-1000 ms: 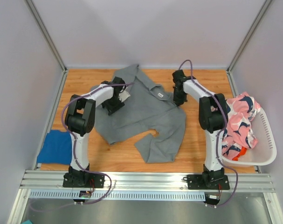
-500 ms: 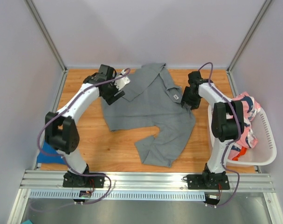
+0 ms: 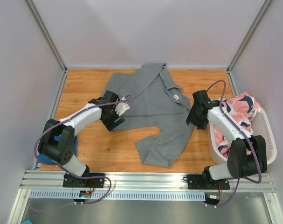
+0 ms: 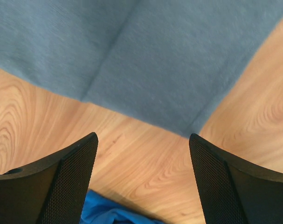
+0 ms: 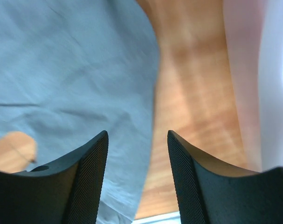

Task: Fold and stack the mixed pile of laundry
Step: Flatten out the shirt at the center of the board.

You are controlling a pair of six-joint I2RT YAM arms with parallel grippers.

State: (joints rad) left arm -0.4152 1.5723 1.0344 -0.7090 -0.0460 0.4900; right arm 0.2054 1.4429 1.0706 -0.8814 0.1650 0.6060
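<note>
A long grey garment lies spread flat over the middle of the wooden table. My left gripper hovers open at its lower left hem; in the left wrist view the gripper has bare wood and some blue cloth between its fingers, the grey cloth lying just beyond. My right gripper hovers open at the garment's right edge; the right wrist view shows the gripper straddling that grey edge, holding nothing. A blue garment lies at the left, mostly behind my left arm. A pink patterned garment fills the basket.
A white slotted basket stands at the right edge of the table, close to my right arm, and shows as a pale wall in the right wrist view. Blue cloth lies under the left wrist. Grey walls enclose the table.
Both grippers carried the grey garment back and to the right, spread it, let go and drew back toward the near side. The right jaws went from shut to open; the left widened.
</note>
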